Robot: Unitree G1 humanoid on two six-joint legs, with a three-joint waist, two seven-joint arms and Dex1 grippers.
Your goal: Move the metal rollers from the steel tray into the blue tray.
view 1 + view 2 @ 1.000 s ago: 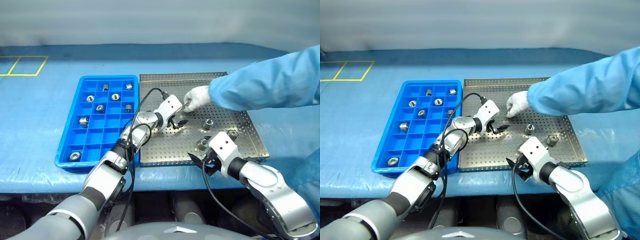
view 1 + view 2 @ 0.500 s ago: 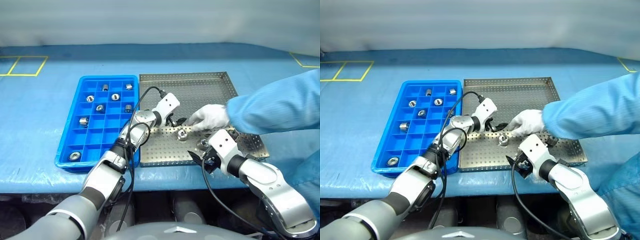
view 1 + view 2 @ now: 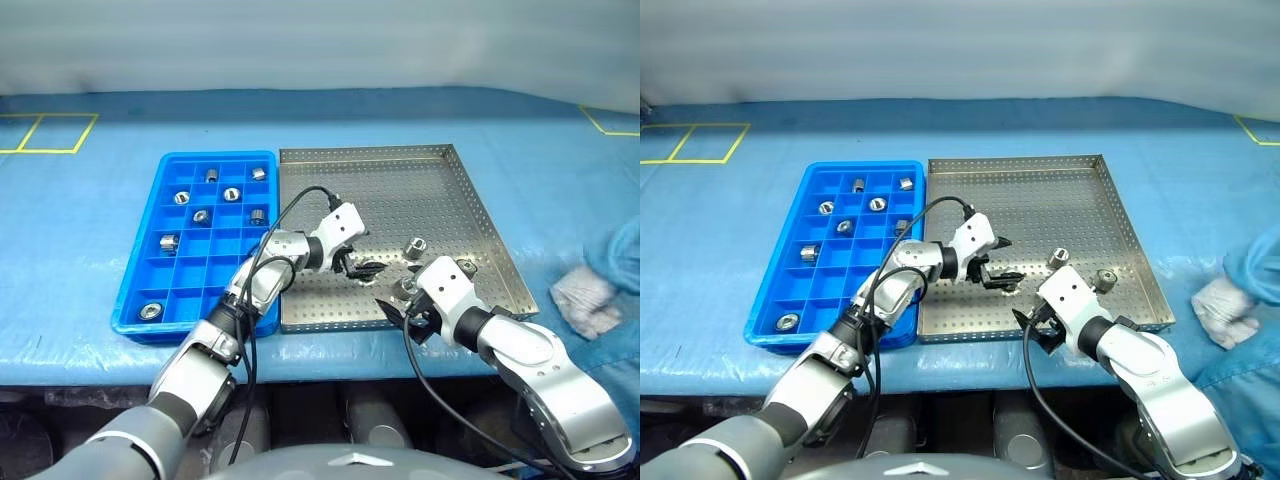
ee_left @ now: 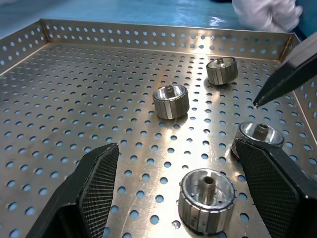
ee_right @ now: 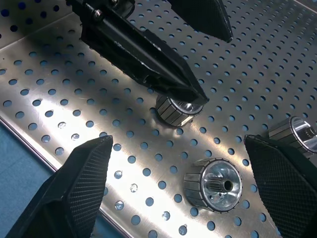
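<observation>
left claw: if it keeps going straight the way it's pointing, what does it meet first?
Probably the roller lying between the open left claw's fingers on the steel tray, nearest in the left wrist view. Past it sit another roller and one by the far rim. Depth is uncertain.

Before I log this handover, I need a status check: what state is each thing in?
steel tray: holds four loose rollers
rollers in steel tray: upright, apart, none gripped
blue tray: eight compartments filled, the rest empty
left pincer: open, straddling the nearest roller
right pincer: open, holding nothing
gloved hand: off the tray, on the blue cover
</observation>
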